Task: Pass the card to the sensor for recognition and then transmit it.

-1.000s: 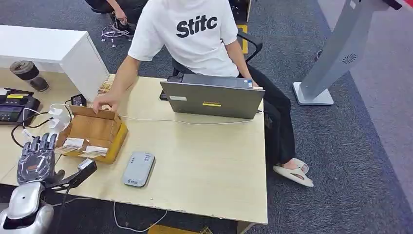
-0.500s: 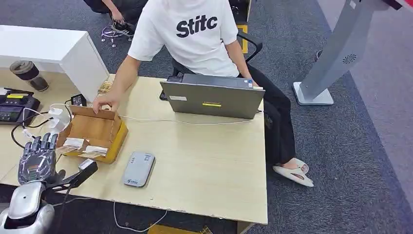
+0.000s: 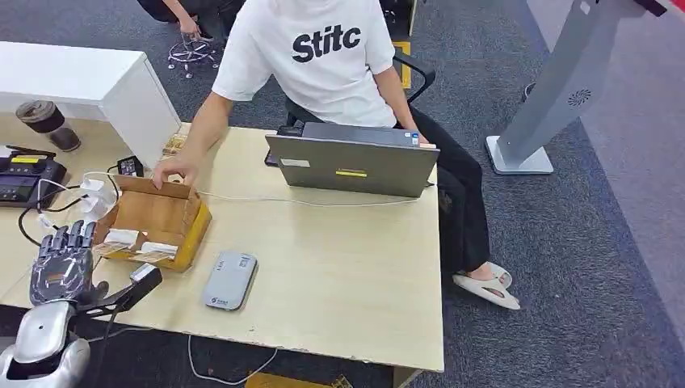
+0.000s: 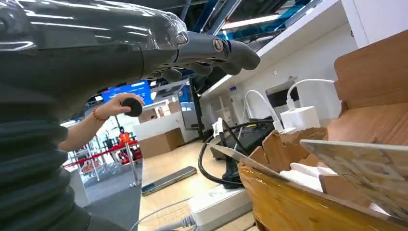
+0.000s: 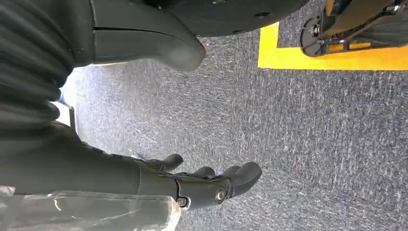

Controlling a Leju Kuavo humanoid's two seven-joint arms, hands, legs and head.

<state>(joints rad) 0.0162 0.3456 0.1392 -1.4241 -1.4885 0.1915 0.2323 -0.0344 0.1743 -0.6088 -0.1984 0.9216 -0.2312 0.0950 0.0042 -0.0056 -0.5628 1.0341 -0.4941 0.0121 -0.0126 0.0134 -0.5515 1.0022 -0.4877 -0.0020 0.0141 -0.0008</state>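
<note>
An open cardboard box [image 3: 157,217] near the table's left front holds cards [image 3: 123,237] lying flat in its near side. The grey card sensor [image 3: 230,279] lies on the table just right of the box. My left hand [image 3: 61,263] hovers left of the box with fingers spread and nothing in them, a short gap from the cards. In the left wrist view the fingers [image 4: 211,53] reach above the box edge [image 4: 298,202], and a card [image 4: 365,166] shows close by. My right hand [image 5: 192,185] hangs over grey carpet, empty, fingers apart.
A person in a white shirt [image 3: 323,48] sits behind the table, one hand [image 3: 174,171] on the box's far flap. A laptop [image 3: 353,162] with a white cable stands at the back. A power strip, chargers [image 3: 90,194] and a black device [image 3: 24,178] lie left.
</note>
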